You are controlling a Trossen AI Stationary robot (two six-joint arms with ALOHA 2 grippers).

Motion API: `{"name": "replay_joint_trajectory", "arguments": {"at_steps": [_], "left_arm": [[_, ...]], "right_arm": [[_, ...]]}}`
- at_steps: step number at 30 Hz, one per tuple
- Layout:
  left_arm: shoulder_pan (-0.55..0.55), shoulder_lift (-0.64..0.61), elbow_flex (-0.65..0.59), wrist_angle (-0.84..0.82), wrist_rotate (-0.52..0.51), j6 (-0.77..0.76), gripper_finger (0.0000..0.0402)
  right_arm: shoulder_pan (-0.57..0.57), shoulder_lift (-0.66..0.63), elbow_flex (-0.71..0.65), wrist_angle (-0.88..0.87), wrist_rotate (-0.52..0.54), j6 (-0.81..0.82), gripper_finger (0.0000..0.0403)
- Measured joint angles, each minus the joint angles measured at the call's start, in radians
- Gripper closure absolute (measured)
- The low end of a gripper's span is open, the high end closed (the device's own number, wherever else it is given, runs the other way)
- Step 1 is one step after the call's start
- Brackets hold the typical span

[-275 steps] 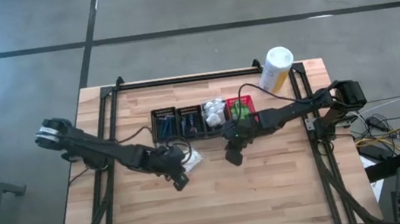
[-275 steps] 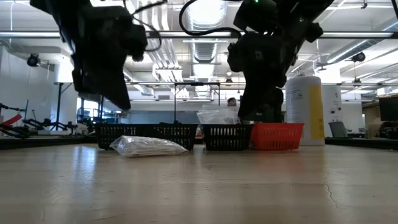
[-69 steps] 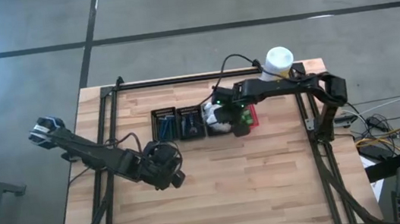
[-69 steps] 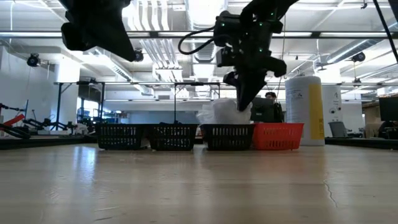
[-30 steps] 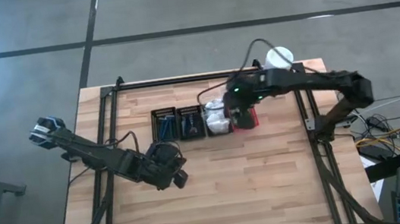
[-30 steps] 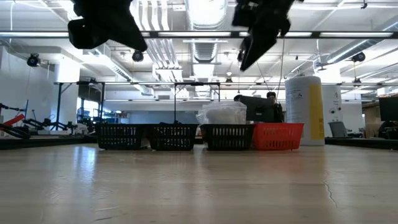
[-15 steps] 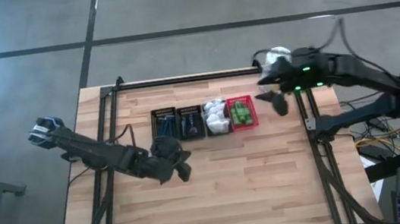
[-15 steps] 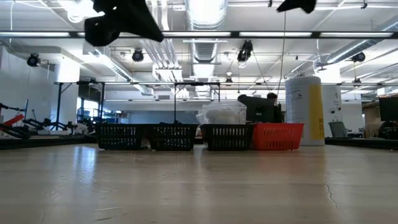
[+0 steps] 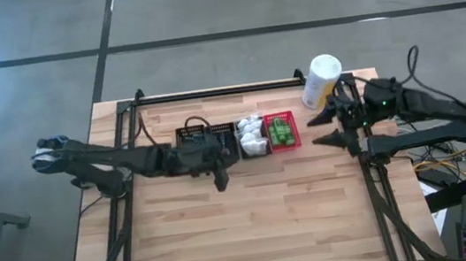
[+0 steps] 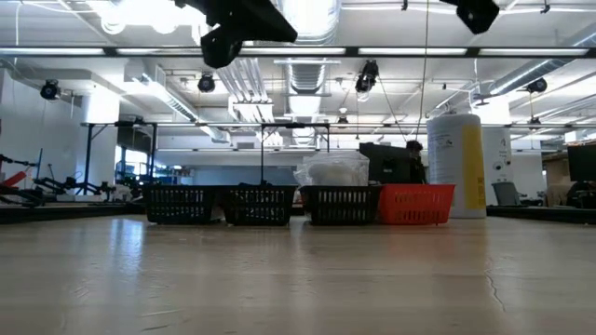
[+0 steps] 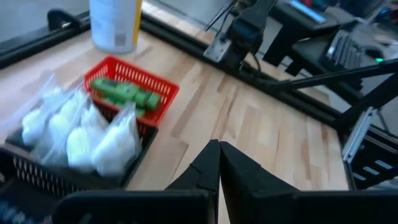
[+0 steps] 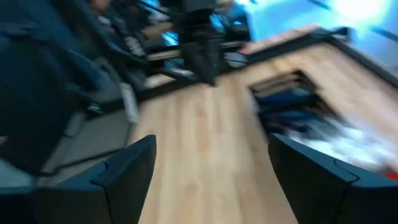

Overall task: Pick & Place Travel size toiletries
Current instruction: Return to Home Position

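Note:
Several small baskets stand in a row at the table's far middle. The red basket (image 9: 282, 131) holds green bottles (image 11: 124, 94). The black basket beside it (image 9: 252, 137) holds white puffy bundles (image 11: 81, 130). My left gripper (image 9: 220, 182) hovers shut and empty just near of the black baskets (image 9: 207, 138), its arm lying over them; its joined fingers (image 11: 219, 163) show in its wrist view. My right gripper (image 9: 326, 129) hangs open and empty to the right of the red basket, above the table, with its fingers (image 12: 127, 168) spread wide.
A tall white-and-yellow canister (image 9: 321, 81) stands at the far right, close behind my right gripper. Black frame rails (image 9: 129, 152) run along the table's left, right and far sides. Bare wood (image 9: 262, 225) fills the near half. In the low view my left gripper hangs high above the baskets.
My right gripper has drawn back from above the baskets toward the table's right edge, rising and turning as it went. My left gripper, still shut, has swung from the table's middle toward the right and the far side, up to the row of baskets.

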Motion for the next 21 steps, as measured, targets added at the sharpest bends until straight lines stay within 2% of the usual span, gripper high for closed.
{"name": "replay_joint_trajectory", "arguments": {"at_steps": [6, 10, 14, 16, 21], "left_arm": [[0.076, -0.033, -0.006, 0.050, 0.105, 0.086, 0.0390], [0.154, -0.071, -0.098, 0.171, 0.238, 0.113, 0.0390], [0.213, -0.116, -0.253, 0.406, 0.351, 0.113, 0.0390], [0.226, -0.149, -0.325, 0.484, 0.362, 0.113, 0.0390], [0.260, -0.247, -0.482, 0.549, 0.354, 0.101, 0.0390]], "right_arm": [[0.024, -0.069, -0.267, 0.405, -0.098, 0.085, 0.0080], [0.026, -0.101, -0.404, 0.585, -0.104, 0.127, 0.0068], [0.026, -0.134, -0.503, 0.681, -0.094, 0.175, 0.0056], [0.026, -0.150, -0.540, 0.707, -0.094, 0.196, 0.0051], [0.026, -0.194, -0.626, 0.774, -0.076, 0.235, 0.0051]]}}
